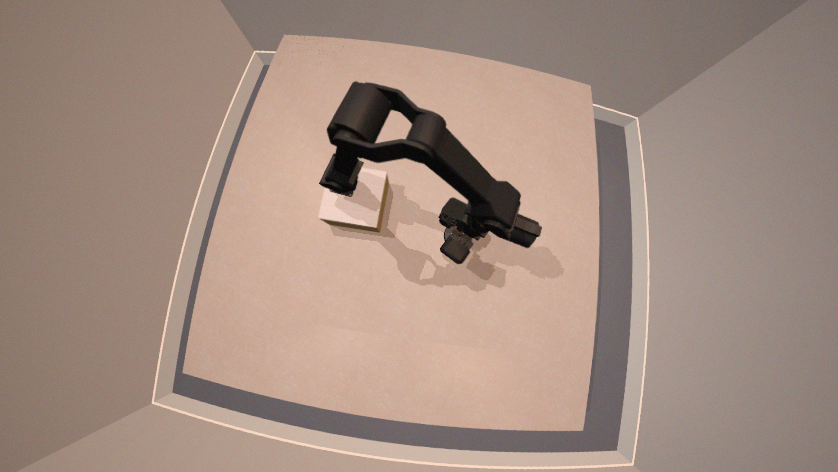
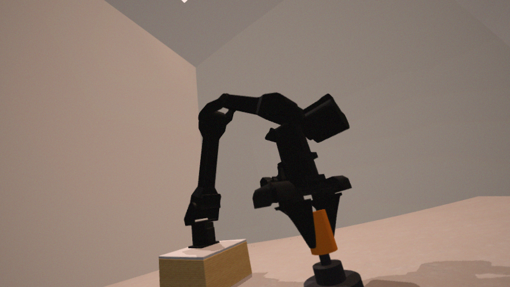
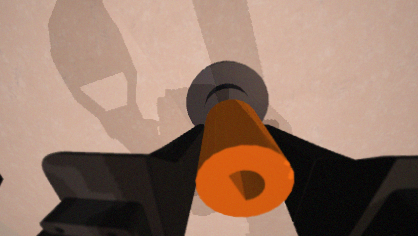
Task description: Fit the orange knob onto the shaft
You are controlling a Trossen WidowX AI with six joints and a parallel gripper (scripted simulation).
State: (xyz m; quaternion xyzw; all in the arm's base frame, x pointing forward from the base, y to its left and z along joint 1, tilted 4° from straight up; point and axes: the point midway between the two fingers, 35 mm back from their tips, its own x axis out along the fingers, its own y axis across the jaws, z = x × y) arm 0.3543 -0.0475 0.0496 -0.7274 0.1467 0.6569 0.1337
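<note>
The orange knob (image 2: 324, 228) (image 3: 220, 195) is a tapered cylinder, wide end down in the exterior view. My gripper (image 2: 324, 241) (image 3: 232, 130) is shut on it, a finger on each side. The dark shaft (image 2: 324, 259) shows as a short length between the knob's lower end and the round pedestal (image 2: 351, 278) (image 3: 200, 95). The knob is over the shaft, with a gap to the pedestal's raised middle. Whether the shaft's tip is inside the hole cannot be told. In the wrist view the knob's near end shows a dark D-shaped mark, and the knob hides the shaft.
The arm's base stands on a wooden block with a white top (image 1: 351, 214) (image 2: 228, 247), to the left of the pedestal in the top and exterior views. The arm arches over from there. Its shadows fall across the table (image 1: 328, 304). A pale raised border (image 1: 398, 454) surrounds the table.
</note>
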